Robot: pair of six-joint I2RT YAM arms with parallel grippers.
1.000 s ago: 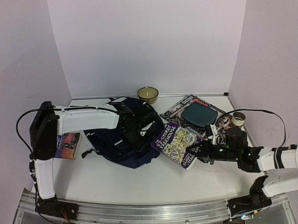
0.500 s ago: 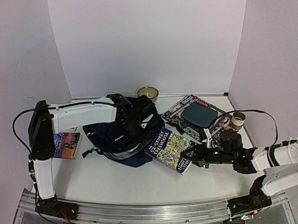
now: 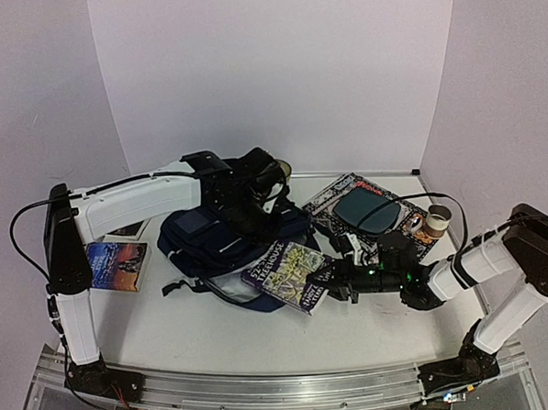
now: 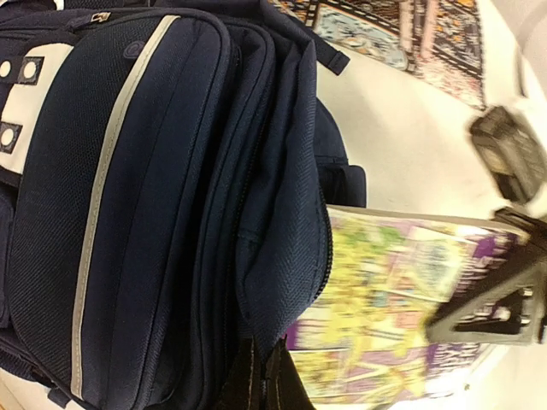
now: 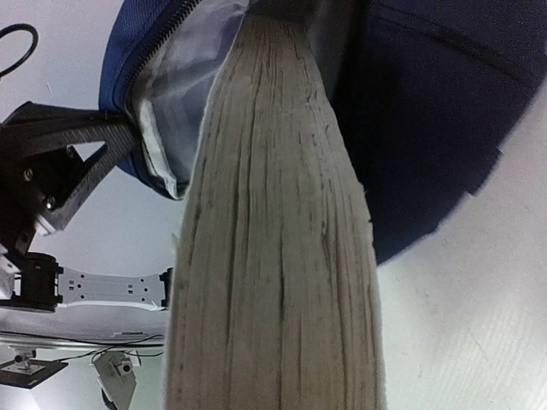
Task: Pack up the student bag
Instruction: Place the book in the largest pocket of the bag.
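The student bag [image 3: 216, 245], navy with a grey-white stripe, lies at centre-left of the table, its zipped mouth facing right. My left gripper [image 3: 255, 201] is shut on the bag's upper flap and holds it raised; in the left wrist view the dark fingertips [image 4: 261, 380] pinch that flap of the bag [image 4: 154, 188]. My right gripper [image 3: 338, 280] is shut on a purple-and-yellow book [image 3: 287, 273], whose far end sits at the bag's mouth. In the right wrist view the book's page edge [image 5: 273, 256] fills the middle and runs into the pale lining [image 5: 171, 102].
A small picture book [image 3: 118, 265] lies left of the bag. A magazine [image 3: 333, 197] with a dark teal pad [image 3: 366, 209] on it is at back right, with a cup beside it. A bowl [image 3: 283, 170] stands behind the bag.
My left gripper has closed on the bag's flap and lifted it up and back, opening the mouth. My right gripper has carried the book leftward until its end reaches the opening.
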